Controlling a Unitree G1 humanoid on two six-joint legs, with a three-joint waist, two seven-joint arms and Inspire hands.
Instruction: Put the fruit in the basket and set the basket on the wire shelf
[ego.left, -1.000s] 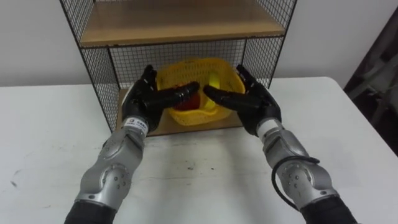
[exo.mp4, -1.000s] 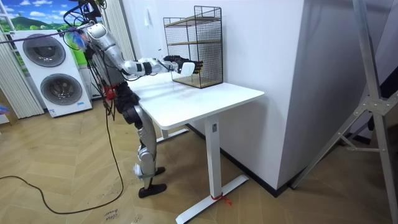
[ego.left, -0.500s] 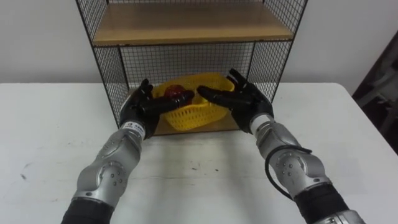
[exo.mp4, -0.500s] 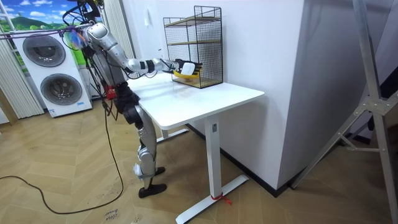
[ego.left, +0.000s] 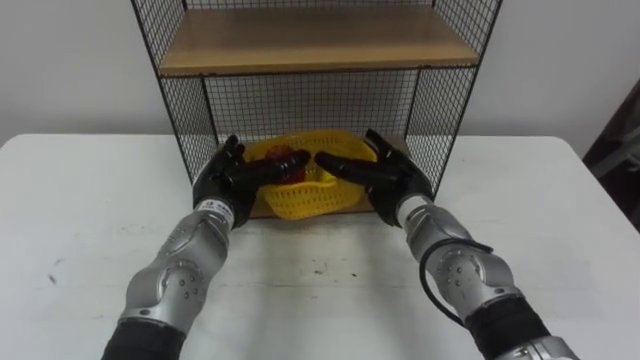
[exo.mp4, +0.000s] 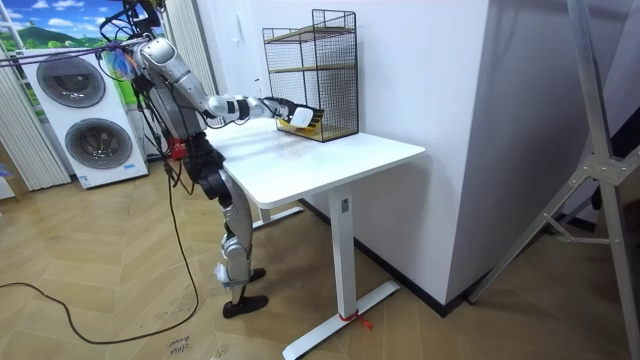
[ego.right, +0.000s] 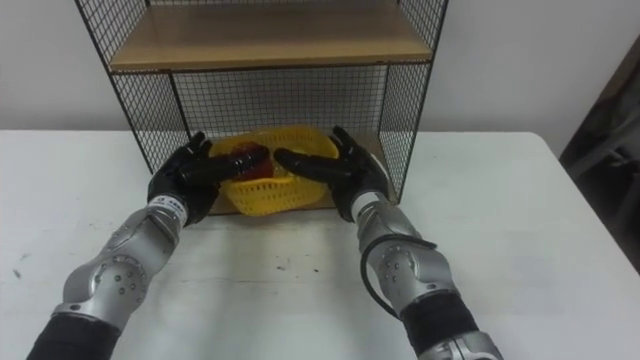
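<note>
A yellow mesh basket (ego.left: 305, 192) is held between my hands at the open front of the black wire shelf (ego.left: 180, 120). Red fruit (ego.left: 286, 158) and a bit of yellow fruit show inside it. My left hand (ego.left: 222, 176) lies against the basket's left side, its fingers straight and reaching over the rim. On the opposite side my right hand (ego.left: 396, 180) does the same. Both hands are open and flank the basket (ego.right: 268, 192) between them. In the room view I stand at the table's long side with both arms stretched to the shelf (exo.mp4: 312, 75).
The shelf has a wooden upper board (ego.left: 310, 42) close above the basket and wire walls at both sides and the back. It stands at the far edge of a white table (ego.left: 80, 230) against a white wall. Washing machines (exo.mp4: 75, 120) stand behind me.
Both hands have moved the basket forward and down at the shelf's open front. The eye view has shifted with the reach.
</note>
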